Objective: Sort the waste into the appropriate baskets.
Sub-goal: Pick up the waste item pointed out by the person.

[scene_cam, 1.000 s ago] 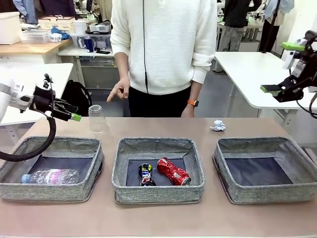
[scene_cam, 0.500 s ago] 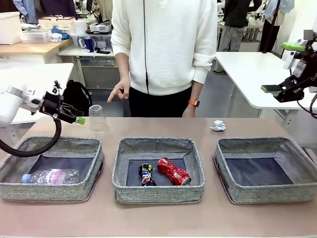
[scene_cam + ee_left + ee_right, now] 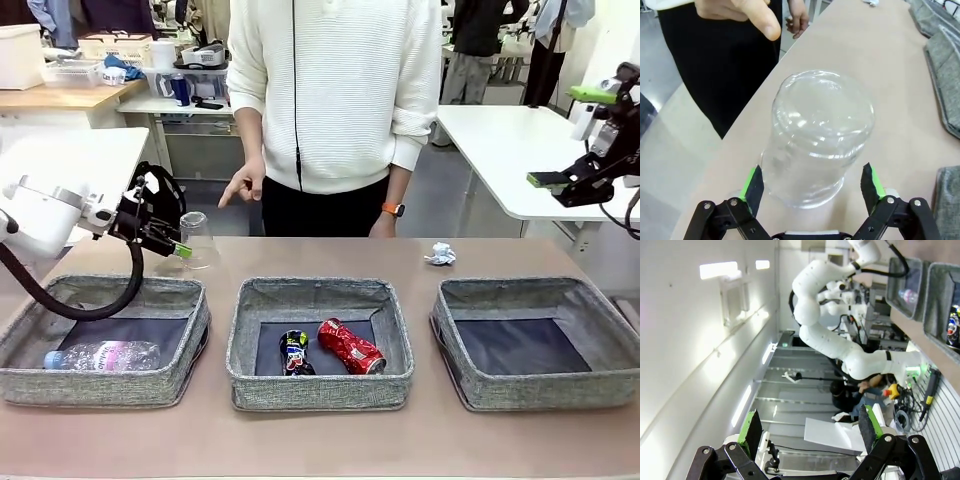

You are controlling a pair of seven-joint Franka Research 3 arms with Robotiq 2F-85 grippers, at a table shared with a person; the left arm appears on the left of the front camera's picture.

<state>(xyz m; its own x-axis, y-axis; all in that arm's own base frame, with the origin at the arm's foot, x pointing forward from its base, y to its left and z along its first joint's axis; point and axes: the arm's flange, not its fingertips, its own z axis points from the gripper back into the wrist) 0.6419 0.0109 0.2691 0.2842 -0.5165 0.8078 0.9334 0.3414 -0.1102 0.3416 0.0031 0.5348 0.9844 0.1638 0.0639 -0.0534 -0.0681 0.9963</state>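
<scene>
Busy lab in the background, benches and shelving behind a tan table (image 3: 320, 440) with a person (image 3: 330, 100) standing at the far side. Front view first: three grey baskets sit in a row. The left basket (image 3: 190, 330) has the bottle (image 3: 105, 355) lying in it, the middle basket (image 3: 320, 290) has the dark can (image 3: 293, 352) and the red can (image 3: 350, 346) side by side, and the right basket (image 3: 530, 290) has nothing in it. So three items look sorted, I'd say. Not yet binned are the cup (image 3: 196, 240), standing upside down on the table behind the left basket, and the paper ball (image 3: 439, 253) behind the right basket. The left hand (image 3: 172, 243) is right at the cup, and the right hand (image 3: 570, 140) hangs high off to the side, jaws wide, holding nothing. Left wrist view: the cup (image 3: 817, 140) sits between the green pads of the left hand (image 3: 812, 182), jaws wide with a gap on each side, so no grip yet, and the person's hand (image 3: 740, 15) hovers just past it. Right wrist view: the right hand (image 3: 807, 432) is spread wide and empty, aimed away at the room, with the baskets (image 3: 912, 290) far off in the corner. My guess is the cup goes in with the bottle, then the paper ball goes in the right basket.
</scene>
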